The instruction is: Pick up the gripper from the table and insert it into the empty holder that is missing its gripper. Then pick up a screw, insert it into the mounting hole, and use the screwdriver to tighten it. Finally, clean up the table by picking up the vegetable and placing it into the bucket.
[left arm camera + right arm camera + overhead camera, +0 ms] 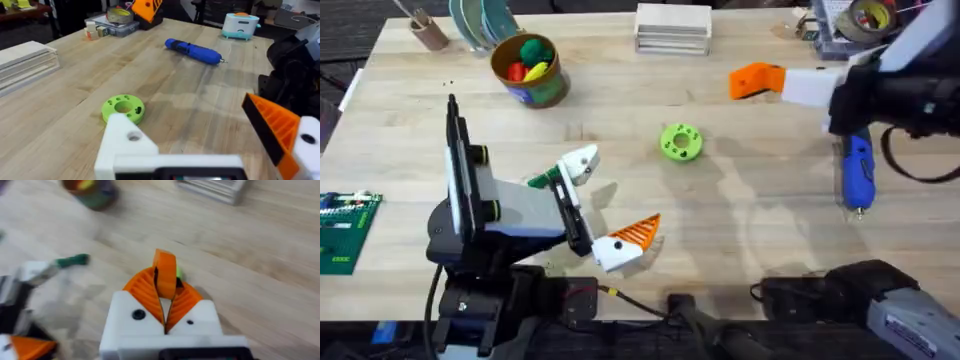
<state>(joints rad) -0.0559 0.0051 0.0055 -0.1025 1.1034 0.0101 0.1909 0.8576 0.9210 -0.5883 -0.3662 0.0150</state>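
Right claw [165, 307] is clamped on the gripper [165, 275], a small orange wedge standing up between the two ribbed orange pads; in the overhead view this claw [760, 80] sits at the far right of the desk [740, 210], pointing left.

Left claw [610, 215] lies low at the desk's near middle, jaws wide apart; one finger carries an orange tip [635, 232], the other is the empty holder [582, 163], a bare white angular block with a visible hole.

Key relation: the holder lies well apart from the held wedge, to its left and nearer the bases; judged next move is carrying the wedge across and lining up its long axis with the holder.
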